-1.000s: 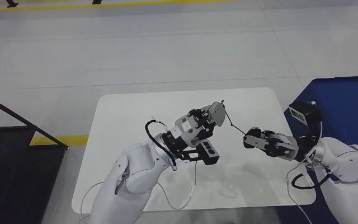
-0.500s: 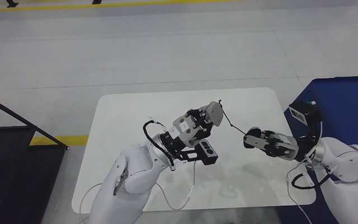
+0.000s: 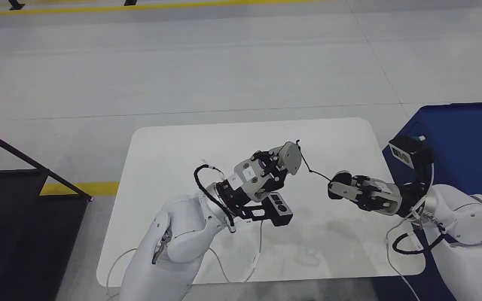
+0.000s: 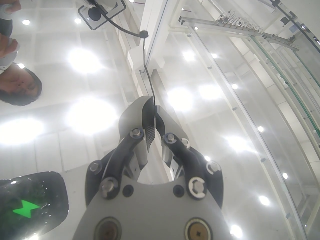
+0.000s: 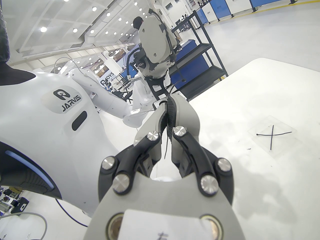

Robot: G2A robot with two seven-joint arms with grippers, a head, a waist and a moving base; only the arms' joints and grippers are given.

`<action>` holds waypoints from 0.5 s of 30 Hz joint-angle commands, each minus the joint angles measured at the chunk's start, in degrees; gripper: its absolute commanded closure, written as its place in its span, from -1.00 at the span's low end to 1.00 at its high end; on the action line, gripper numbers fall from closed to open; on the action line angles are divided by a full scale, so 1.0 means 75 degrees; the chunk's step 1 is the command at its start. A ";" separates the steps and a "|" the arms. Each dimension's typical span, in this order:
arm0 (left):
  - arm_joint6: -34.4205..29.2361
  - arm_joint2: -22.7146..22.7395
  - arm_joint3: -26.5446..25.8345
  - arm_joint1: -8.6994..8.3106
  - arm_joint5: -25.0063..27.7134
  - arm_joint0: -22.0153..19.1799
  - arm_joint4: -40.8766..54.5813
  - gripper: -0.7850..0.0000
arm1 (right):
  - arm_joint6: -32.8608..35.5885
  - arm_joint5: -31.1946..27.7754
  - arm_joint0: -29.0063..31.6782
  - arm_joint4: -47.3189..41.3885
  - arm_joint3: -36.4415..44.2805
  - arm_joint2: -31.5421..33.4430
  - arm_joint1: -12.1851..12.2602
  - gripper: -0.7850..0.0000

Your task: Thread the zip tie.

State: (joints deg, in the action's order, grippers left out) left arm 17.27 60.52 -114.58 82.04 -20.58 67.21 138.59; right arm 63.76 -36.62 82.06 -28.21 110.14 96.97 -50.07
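A thin black zip tie (image 3: 312, 171) spans the gap between my two grippers above the white table (image 3: 181, 165). My left gripper (image 3: 295, 156) is shut on the strap a short way below the head. In the left wrist view the strap (image 4: 147, 71) rises out of the closed tips (image 4: 153, 102) to the small square head (image 4: 143, 34). To the right, my right gripper (image 3: 334, 186) is shut on the tie's thin tail end. In the right wrist view the tail (image 5: 165, 146) hangs down between the closed fingers (image 5: 171, 99), with the left gripper (image 5: 153, 38) just beyond.
A black cross mark (image 5: 272, 134) under a clear patch lies on the table. A blue surface (image 3: 452, 143) stands off the table's right edge and a dark frame (image 3: 30, 218) off its left. Bare tabletop lies behind and left of the grippers.
My left gripper has shifted slightly down and back toward the body. The zip tie between the grippers now bows a little instead of running straight. The right gripper has kept still.
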 commanded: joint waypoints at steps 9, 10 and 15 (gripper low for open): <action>0.0117 -0.0121 0.0074 0.0015 -0.0036 -0.0081 0.0341 1.00 | 0.0000 0.0000 0.0000 0.0000 0.0000 0.0000 0.0000 1.00; 0.0142 -0.0120 0.0079 0.0014 -0.0038 -0.0090 0.0365 1.00 | 0.0000 0.0000 0.0000 0.0000 0.0000 0.0000 0.0000 1.00; 0.0244 -0.0119 0.0136 0.0014 0.0061 -0.0086 0.0537 1.00 | 0.0000 0.0000 0.0000 0.0000 0.0000 0.0000 0.0000 1.00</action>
State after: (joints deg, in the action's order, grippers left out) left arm 18.92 59.64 -113.72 82.14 -20.42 66.50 142.34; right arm 63.76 -36.62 82.06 -28.21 110.14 96.97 -50.07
